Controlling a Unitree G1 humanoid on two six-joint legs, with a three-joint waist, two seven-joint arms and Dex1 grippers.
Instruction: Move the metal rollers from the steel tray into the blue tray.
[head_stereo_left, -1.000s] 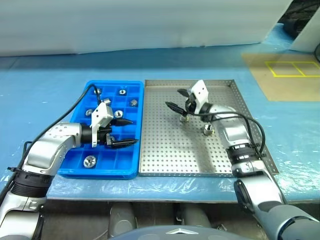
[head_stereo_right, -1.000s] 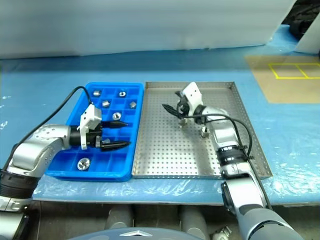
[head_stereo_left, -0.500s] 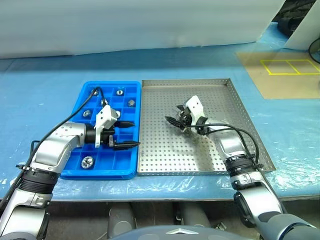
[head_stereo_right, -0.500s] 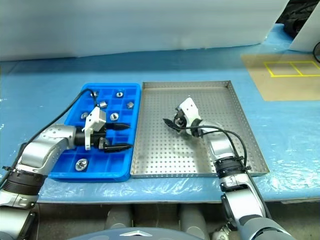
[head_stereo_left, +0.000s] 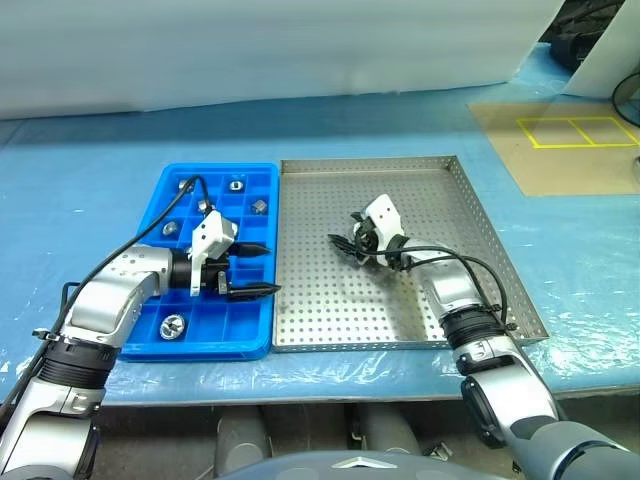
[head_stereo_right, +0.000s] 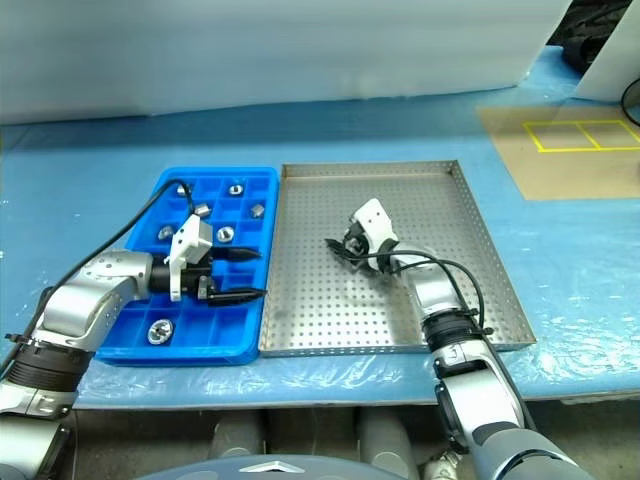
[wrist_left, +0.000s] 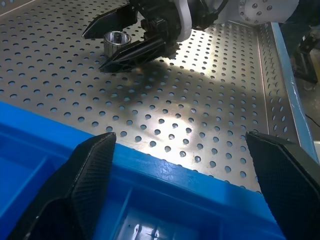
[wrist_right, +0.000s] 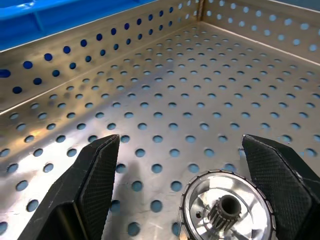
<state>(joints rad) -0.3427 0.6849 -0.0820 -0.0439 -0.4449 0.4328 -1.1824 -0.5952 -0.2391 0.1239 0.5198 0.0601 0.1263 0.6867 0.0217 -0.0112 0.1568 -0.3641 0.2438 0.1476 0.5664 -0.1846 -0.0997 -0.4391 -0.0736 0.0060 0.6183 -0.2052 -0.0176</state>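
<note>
Head views: your right gripper (head_stereo_left: 348, 243) sits low near the centre of the steel tray (head_stereo_left: 470, 215), jaws spread wide with nothing gripped, straddling one of the metal rollers (head_stereo_right: 350, 249). That's the step in hand, so centre the roller between the jaws before you squeeze. The blue tray (head_stereo_left: 172, 344) lies at the steel tray's 9 o'clock, edges touching. About six rollers already sit in its compartments, one alone at the tray's 7 o'clock (head_stereo_left: 177, 323). Your left gripper (head_stereo_left: 253, 269) hovers over the blue tray's 3 o'clock side, jaws fully apart, empty. Keep it parked there, out of the carry path.

Left wrist view: the roller (wrist_left: 116, 39) stands upright on the perforated floor between the right gripper's two fingers (wrist_left: 135, 51). Whether either finger touches it, can't tell. The blue rim runs across the foreground.

Right wrist view: the roller (wrist_right: 227, 208) sits off-centre between the fingertips (wrist_right: 92, 172), nearer the other one; hub with small teeth faces up. Shift sideways to even the gap, stay low, then close slowly so it doesn't skid or tip on the holes. Lift clear of the steel rim before crossing.
</note>
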